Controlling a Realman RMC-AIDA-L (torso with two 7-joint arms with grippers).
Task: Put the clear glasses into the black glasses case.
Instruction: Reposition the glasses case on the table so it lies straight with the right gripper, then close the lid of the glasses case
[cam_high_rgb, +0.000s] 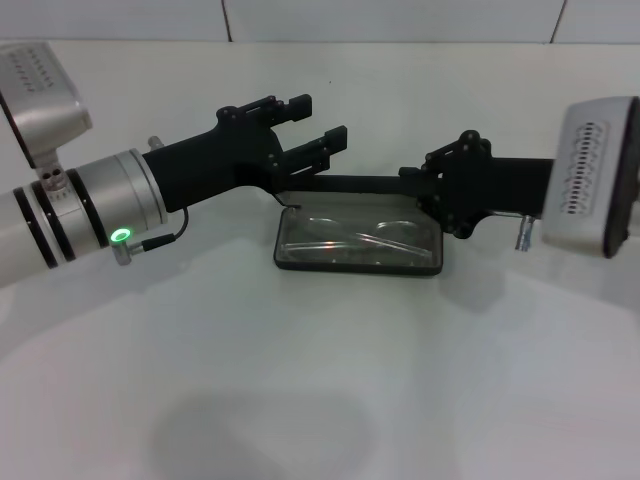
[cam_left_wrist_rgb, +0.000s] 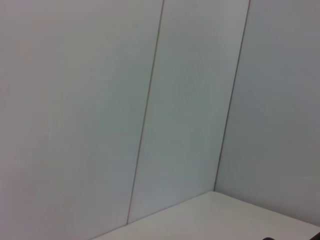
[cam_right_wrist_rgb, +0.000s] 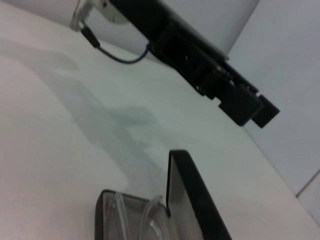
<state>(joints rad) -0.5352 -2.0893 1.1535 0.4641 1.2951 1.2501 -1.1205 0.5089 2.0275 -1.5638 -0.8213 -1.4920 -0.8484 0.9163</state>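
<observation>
Clear glasses (cam_high_rgb: 360, 237) inside open black glasses case (cam_high_rgb: 357, 266).

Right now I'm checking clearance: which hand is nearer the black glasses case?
Right. The right hand is at the black glasses case lid; the left hand hovers above its far-left corner.

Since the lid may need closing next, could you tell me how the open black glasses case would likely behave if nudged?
The black glasses case lies flat and low on the white table, so it probably slides rather than tips. Its lid stands raised, so a push there would likely swing it. The clear glasses rest loose inside and may shift. The left gripper hovers open behind it.
</observation>
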